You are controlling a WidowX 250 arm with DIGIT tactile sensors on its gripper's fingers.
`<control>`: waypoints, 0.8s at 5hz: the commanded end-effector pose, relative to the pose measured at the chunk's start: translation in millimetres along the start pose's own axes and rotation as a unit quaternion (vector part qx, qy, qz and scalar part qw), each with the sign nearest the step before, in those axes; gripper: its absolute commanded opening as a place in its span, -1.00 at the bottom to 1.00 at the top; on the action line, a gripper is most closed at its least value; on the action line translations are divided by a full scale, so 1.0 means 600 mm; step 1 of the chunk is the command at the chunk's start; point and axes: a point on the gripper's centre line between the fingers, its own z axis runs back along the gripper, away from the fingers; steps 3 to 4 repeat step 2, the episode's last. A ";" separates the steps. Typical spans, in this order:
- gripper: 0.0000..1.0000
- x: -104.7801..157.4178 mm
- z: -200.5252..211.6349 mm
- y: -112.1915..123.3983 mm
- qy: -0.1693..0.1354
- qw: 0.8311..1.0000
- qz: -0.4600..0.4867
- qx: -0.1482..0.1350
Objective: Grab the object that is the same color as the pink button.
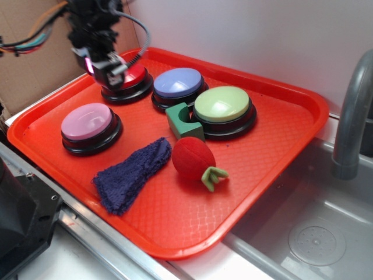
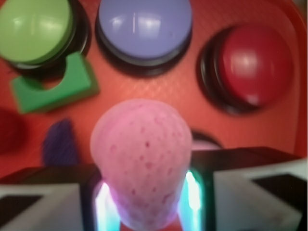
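The pink dimpled ball (image 2: pixel 142 159) fills the wrist view, squeezed between my two lit fingers (image 2: pixel 102 202). In the exterior view my gripper (image 1: pixel 100 65) hangs raised above the tray's far left, over the red button (image 1: pixel 129 79), and only a sliver of the pink ball (image 1: pixel 89 64) shows in it. The pink button (image 1: pixel 87 122), pale pink dome on a black base, sits at the tray's left, in front of and below the gripper. In the wrist view only a thin edge of it (image 2: pixel 204 143) shows behind the ball.
On the red tray (image 1: pixel 280 140) stand a blue button (image 1: pixel 178 83) and a green button (image 1: pixel 221 105), with a green block (image 1: pixel 182 121), a red plush ball with a green stem (image 1: pixel 193 157) and a purple cloth (image 1: pixel 131 174). A sink and faucet (image 1: pixel 349 116) are at right.
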 end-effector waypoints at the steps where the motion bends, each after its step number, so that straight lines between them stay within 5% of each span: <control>1: -1.00 -0.036 0.054 -0.031 0.008 0.998 0.060 -0.031; 4: -1.00 -0.046 0.051 -0.041 0.005 0.995 0.094 -0.031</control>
